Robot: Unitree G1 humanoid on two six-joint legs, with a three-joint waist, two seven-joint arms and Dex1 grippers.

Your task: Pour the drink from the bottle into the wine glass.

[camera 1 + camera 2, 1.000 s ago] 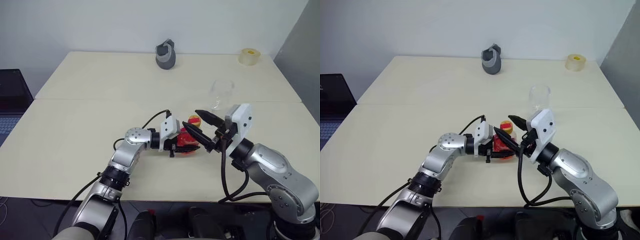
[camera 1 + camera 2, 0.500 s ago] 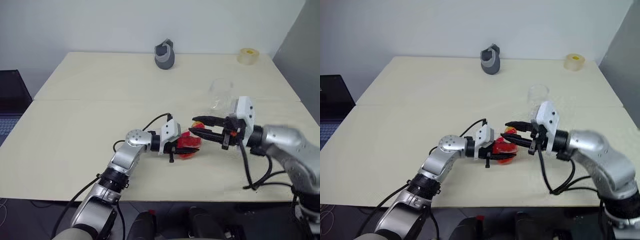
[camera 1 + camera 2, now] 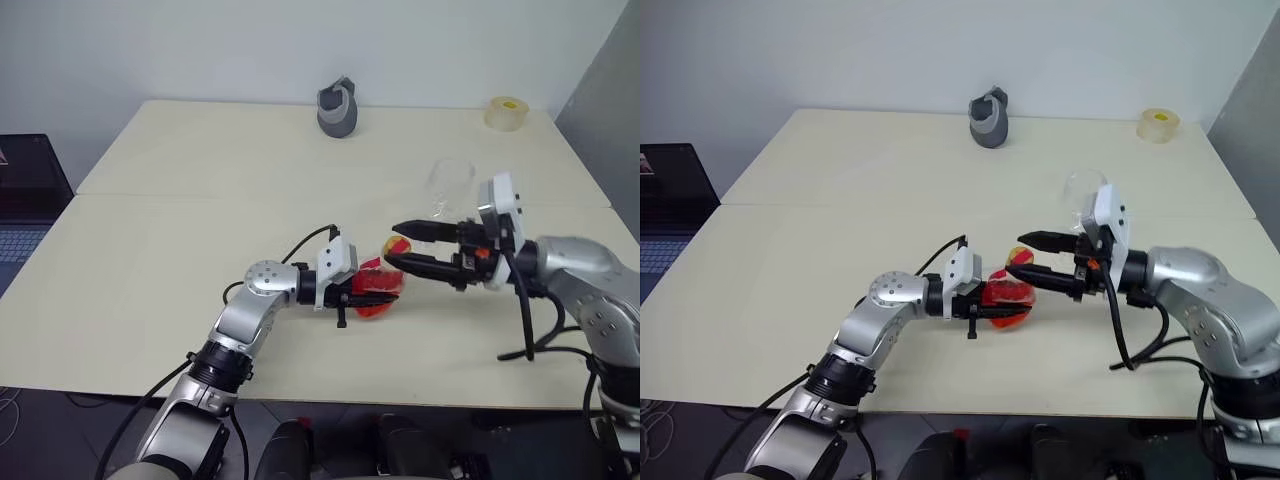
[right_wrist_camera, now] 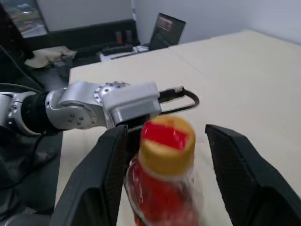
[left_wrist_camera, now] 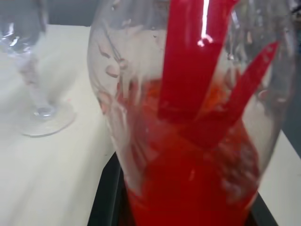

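Left pincer [image 3: 372, 291] clamped on bottle [image 3: 378, 290] body, just above worktop [image 3: 150, 250]. Right pincer [image 3: 400, 247] spread, fingers either side of the yellow cap [image 4: 165, 135], not gripping. Wine glass [image 3: 448, 186] just beyond right pincer. Bottle: thin plastic, likely squashy, light; hold body, twist cap.

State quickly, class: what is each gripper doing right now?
Left gripper: shut on the bottle.
Right gripper: open, fingers either side of the bottle's cap.
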